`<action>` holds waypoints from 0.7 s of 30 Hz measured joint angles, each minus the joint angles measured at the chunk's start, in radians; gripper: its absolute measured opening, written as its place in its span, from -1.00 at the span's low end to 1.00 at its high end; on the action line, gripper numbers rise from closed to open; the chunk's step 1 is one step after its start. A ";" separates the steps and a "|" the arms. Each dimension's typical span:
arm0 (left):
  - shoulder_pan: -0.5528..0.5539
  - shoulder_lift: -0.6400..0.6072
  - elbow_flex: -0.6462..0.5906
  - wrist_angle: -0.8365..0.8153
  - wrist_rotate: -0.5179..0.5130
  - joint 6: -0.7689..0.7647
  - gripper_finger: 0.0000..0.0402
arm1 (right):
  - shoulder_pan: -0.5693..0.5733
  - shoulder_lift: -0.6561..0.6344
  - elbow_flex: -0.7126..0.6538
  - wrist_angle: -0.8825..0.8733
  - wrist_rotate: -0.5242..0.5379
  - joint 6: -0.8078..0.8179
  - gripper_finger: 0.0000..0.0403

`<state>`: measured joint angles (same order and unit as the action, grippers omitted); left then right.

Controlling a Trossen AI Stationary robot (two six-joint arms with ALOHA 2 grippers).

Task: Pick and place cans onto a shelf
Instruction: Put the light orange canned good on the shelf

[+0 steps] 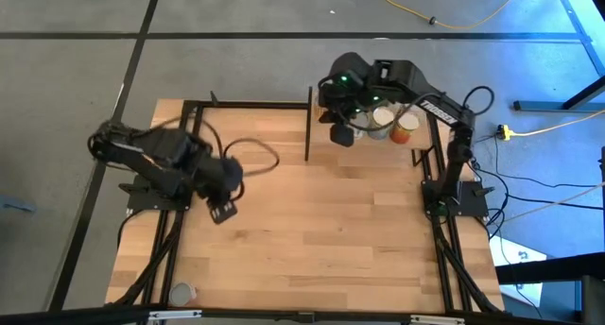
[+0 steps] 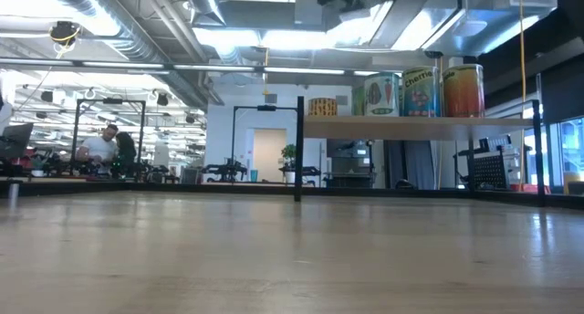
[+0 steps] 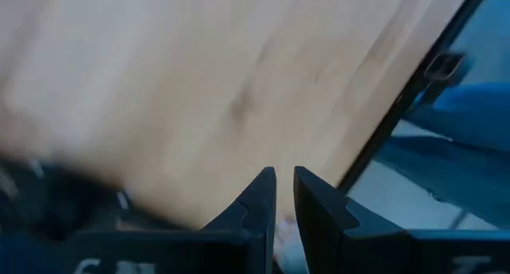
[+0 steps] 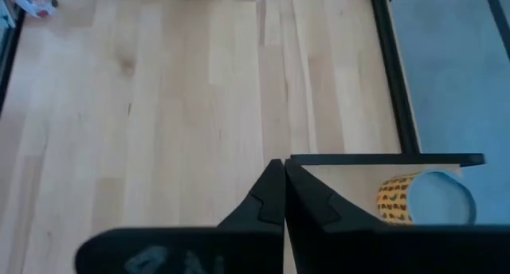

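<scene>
While four cans [image 2: 401,92] are seen standing upright on the shelf [image 2: 415,125], the right gripper [image 1: 342,134] is held above its near edge, fingers pressed together and empty. The left gripper [image 1: 223,211] is held over the tabletop [image 1: 312,230], fingers nearly shut, and one can [image 1: 181,293] is left at the table's near-left corner

The high view looks straight down from well above, taking in the whole tabletop [image 1: 312,230] in the lower centre of the frame and grey floor around it. The low view sits at tabletop level and faces level across the wood into the room, with the shelf [image 2: 415,122] at right centre and four cans on it. Both views share that shelf [image 1: 373,112], which lies at upper centre-right from above. The left wrist view looks closely past its own fingers [image 3: 259,198] at blurred wood and a black frame rail. The right wrist view looks down past its fingers [image 4: 275,190] onto the tabletop, with the shelf's corner at lower right.
</scene>
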<state>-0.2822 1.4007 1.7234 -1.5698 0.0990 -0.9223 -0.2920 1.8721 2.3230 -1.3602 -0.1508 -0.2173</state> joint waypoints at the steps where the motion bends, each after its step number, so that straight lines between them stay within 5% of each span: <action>1: -0.025 -0.009 -0.033 0.002 0.017 -0.053 -0.80 | 0.000 -0.006 0.000 0.000 0.000 0.000 -0.98; 9: -0.187 -0.010 -0.250 0.040 0.195 -0.202 -0.80 | 0.000 -0.034 0.000 0.002 0.003 0.000 -0.97; 21: -0.472 0.014 -0.578 0.555 0.210 -0.200 -0.80 | 0.000 -0.037 -0.001 -0.005 0.002 -0.026 -0.97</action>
<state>-0.7542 1.4147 1.1452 -1.0147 0.3092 -1.1223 -0.2920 1.8347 2.3222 -1.3652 -0.1486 -0.2437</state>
